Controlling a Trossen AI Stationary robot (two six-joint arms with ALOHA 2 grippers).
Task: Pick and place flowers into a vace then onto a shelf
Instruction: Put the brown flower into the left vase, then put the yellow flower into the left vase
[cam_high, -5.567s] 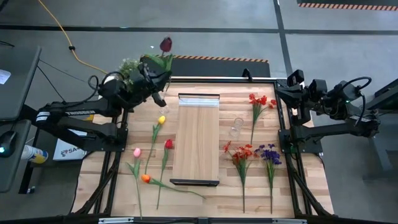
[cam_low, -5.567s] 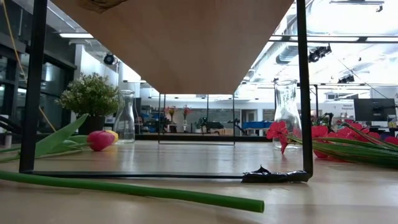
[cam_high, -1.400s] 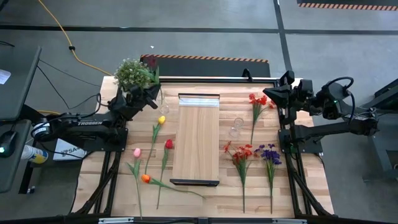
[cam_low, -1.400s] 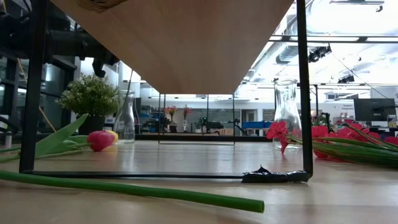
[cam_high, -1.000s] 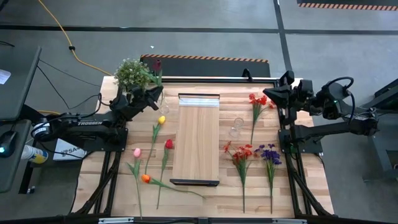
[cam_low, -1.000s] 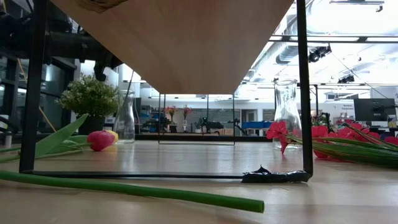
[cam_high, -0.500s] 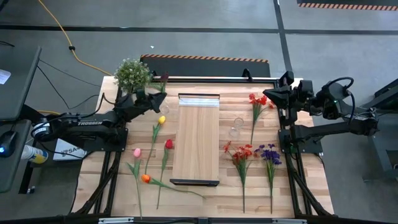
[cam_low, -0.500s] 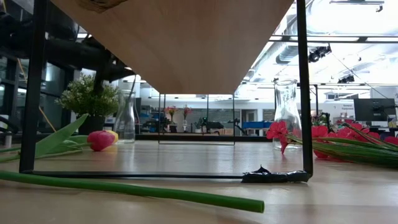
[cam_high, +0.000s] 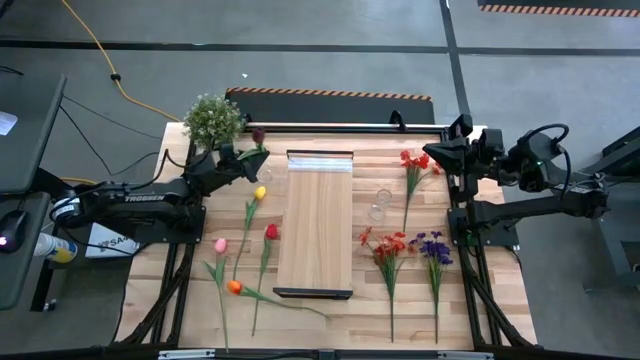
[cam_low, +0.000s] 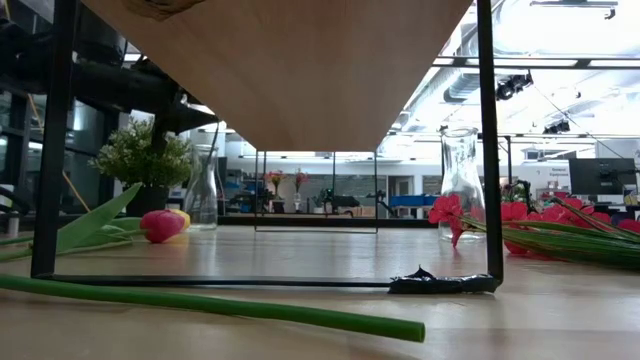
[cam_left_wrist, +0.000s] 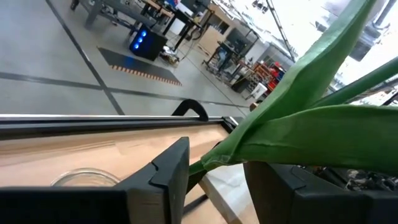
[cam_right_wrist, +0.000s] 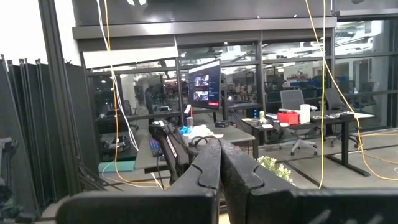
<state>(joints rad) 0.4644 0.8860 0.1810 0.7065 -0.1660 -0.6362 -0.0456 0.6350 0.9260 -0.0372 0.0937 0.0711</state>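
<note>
Fingers (cam_left_wrist: 163, 182) of the left gripper (cam_high: 240, 158) stand apart, with the maroon tulip's green stem and broad leaf (cam_left_wrist: 298, 127) running loose through the gap, so the flower looks let go rather than pinched. The tulip (cam_high: 258, 134) stands in the left vase (cam_low: 201, 190) at the table's far left, next to the potted plant (cam_high: 213, 119) and just off the shelf's (cam_high: 319, 222) far corner. The right gripper (cam_right_wrist: 221, 163) waits clenched on nothing at the far right edge, near the red spray (cam_high: 415, 160) and well away from the second vase (cam_high: 380, 205). An artificial flower like this should be very light, with a stiff yet springy stem, floppy leaves and a soft head that crushes easily, so mid-stem, clear of the leaves, looks the best place to take hold. The glass vase is probably slippery, breakable and top-heavy with a long stem leaning in it, so a slow grip around its narrow neck seems safest. Earlier, the left gripper held the tulip high above the far edge; since then the flower has come down into the vase, the fingers have spread, and the arm has drawn back a little towards its own side. The yellow tulip (cam_high: 260, 192), the pink (cam_high: 220, 244), the red (cam_high: 270, 231), the orange (cam_high: 233, 287) and the purple cluster (cam_high: 433, 245) lie where they lay
</note>
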